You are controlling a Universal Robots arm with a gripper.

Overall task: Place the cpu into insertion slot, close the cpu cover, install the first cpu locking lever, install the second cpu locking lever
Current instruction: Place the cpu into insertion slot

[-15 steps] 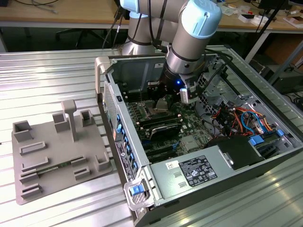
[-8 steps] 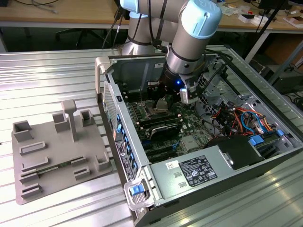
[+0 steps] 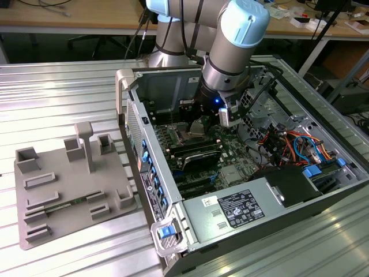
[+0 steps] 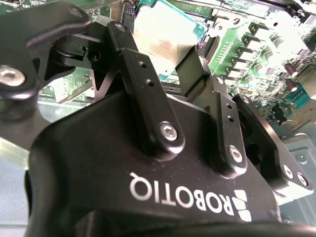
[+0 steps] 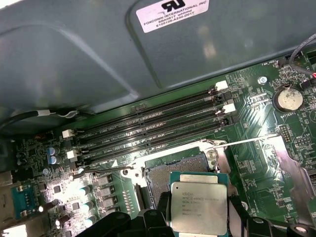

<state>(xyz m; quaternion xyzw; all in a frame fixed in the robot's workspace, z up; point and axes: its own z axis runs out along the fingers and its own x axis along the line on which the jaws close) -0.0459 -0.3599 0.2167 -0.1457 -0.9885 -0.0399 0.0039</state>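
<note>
We are holding the cpu at the insertion slot: the first step of the task is in hand and not yet done.

On the ribbed metal counter point(image 3: 69, 92) the open computer case point(image 3: 136, 115) is lying on its side, and the arm point(image 3: 233, 52) is hanging down into it over the green board point(image 5: 256, 163). In the first wrist view the insertion slot point(image 5: 173, 170) is sitting uncovered just beside the long memory slots point(image 5: 153, 123), with a thin locking lever point(image 5: 247, 140) standing free near it. The jaws are clenching the cpu point(image 5: 199, 207) by two opposite edges, over the part of the slot away from the memory slots. We cannot tell whether it is touching. We are judging that seating it calls for squaring the chip with the silver rim and lowering it flat, without force.
</note>
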